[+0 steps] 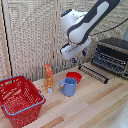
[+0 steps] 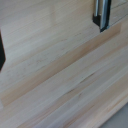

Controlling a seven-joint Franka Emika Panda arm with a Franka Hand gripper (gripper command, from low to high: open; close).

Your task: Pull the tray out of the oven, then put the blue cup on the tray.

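Observation:
The black oven [image 1: 113, 54] stands at the exterior view's right with its front open. The tray [image 1: 108, 62], a rack of thin dark bars, lies in the opening. A narrow dark slatted door flap [image 1: 94, 73] rests on the table in front of it. The blue cup [image 1: 68, 86], with its handle on the exterior view's left side, stands on the wooden table near the middle. My gripper [image 1: 78, 56] hangs above and behind the cup, apart from the oven. In the wrist view my gripper [image 2: 52, 40] is open and empty, its fingers [image 2: 101, 15] wide apart over bare wood.
A red bowl [image 1: 74, 76] sits just behind the cup. An orange bottle [image 1: 48, 77] stands to the cup's left in the exterior view. A red wire basket [image 1: 20, 99] takes up the front left corner. A wicker screen [image 1: 30, 35] backs the table.

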